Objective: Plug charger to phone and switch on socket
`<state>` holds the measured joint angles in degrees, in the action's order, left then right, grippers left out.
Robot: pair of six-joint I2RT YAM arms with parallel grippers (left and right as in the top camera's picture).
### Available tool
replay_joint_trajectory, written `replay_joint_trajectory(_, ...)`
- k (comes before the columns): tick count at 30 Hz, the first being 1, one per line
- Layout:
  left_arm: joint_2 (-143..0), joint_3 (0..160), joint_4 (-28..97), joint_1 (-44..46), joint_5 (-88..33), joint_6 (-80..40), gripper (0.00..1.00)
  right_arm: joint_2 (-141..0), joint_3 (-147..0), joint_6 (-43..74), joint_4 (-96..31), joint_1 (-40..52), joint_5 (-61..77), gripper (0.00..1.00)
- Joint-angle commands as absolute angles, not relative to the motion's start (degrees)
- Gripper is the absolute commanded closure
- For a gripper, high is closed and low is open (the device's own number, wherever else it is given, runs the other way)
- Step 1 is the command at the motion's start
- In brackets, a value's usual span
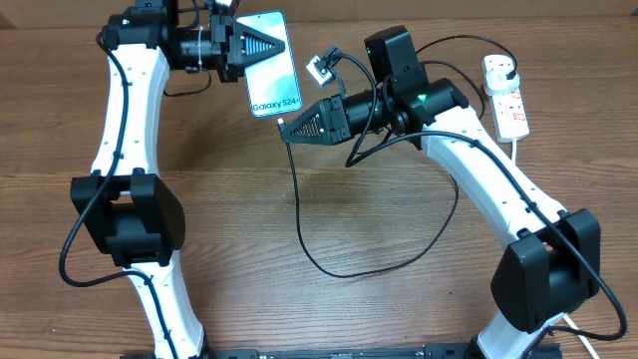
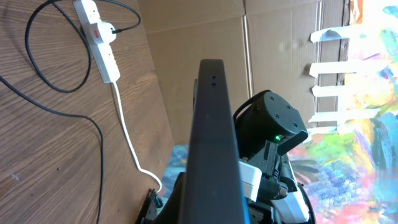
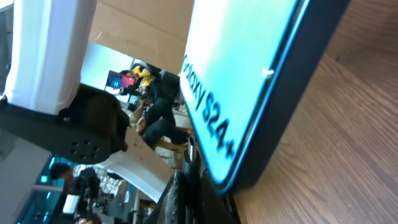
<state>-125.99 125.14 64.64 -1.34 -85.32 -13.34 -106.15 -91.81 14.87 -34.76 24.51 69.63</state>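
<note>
Overhead view: the left gripper [image 1: 264, 45] is clamped on the phone [image 1: 274, 82], holding it above the table [image 1: 239, 199], long axis pointing toward the right gripper [image 1: 290, 128]. That gripper pinches the charger [image 1: 299, 214] by its connector tip, just short of the phone's bottom edge. The socket [image 1: 505, 95] lies well behind the right wrist.

Phone [image 1: 271, 62] rear centre, charger [image 1: 296, 194] just before it, socket [image 1: 506, 95] far right

Left fingers [image 1: 261, 42]: closed, pointing toward right fingers.
Right fingers [image 1: 309, 124]: closed, tips near left fingers, apart.
Arms: both bent inward.
</note>
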Motion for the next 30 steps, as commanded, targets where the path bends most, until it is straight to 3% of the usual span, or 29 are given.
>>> replay_joint_trajectory(1,-125.5,125.2,64.4,-1.0,-88.3,-14.0,0.96,-106.5,-91.9,16.8,-33.8,24.8,68.2,0.96)
replay_joint_trajectory(30,-125.5,125.2,64.0,-1.0,-88.2,-15.7,0.96,-106.5,-91.1,20.0,-31.7,24.8,68.0,0.96)
